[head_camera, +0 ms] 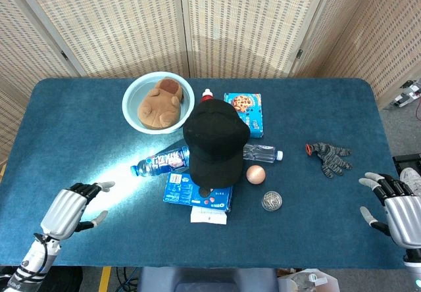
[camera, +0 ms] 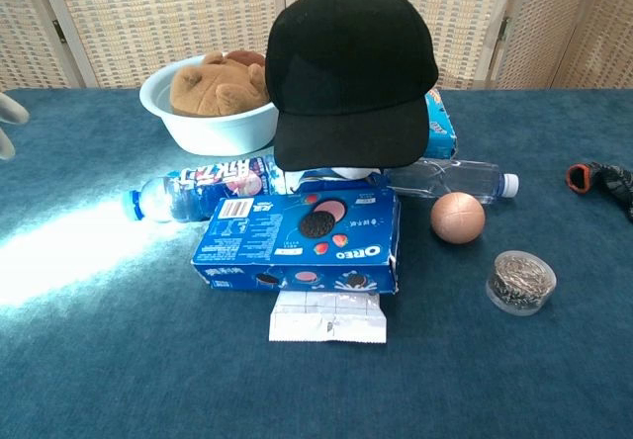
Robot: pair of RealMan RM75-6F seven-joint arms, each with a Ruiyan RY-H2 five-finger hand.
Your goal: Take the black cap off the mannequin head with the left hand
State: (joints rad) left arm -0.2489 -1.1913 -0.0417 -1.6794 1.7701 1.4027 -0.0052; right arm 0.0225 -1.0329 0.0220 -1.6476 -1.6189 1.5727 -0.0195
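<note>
- Currently left hand [head_camera: 66, 210] empty, fingers spread, well apart from black fabric cap [head_camera: 214, 141].
- Right hand [head_camera: 398, 210] likewise spread, idle.
- Risk: reaching across could knock the clear plastic bottle [head_camera: 160, 161] or blue cookie box [head_camera: 197, 190].

bowl [head_camera: 133, 93] far left w/ brown plush toy [head_camera: 159, 103] inside | blue bottle [head_camera: 160, 161] lying left-centre | Oreo box [head_camera: 197, 190] near centre, white packet [head_camera: 208, 214] at its near edge | clear bottle [head_camera: 262, 152], ball [head_camera: 255, 173], round tin [head_camera: 272, 200] right of centre | cookie box [head_camera: 245, 111] far | glove [head_camera: 329, 156] right
</note>
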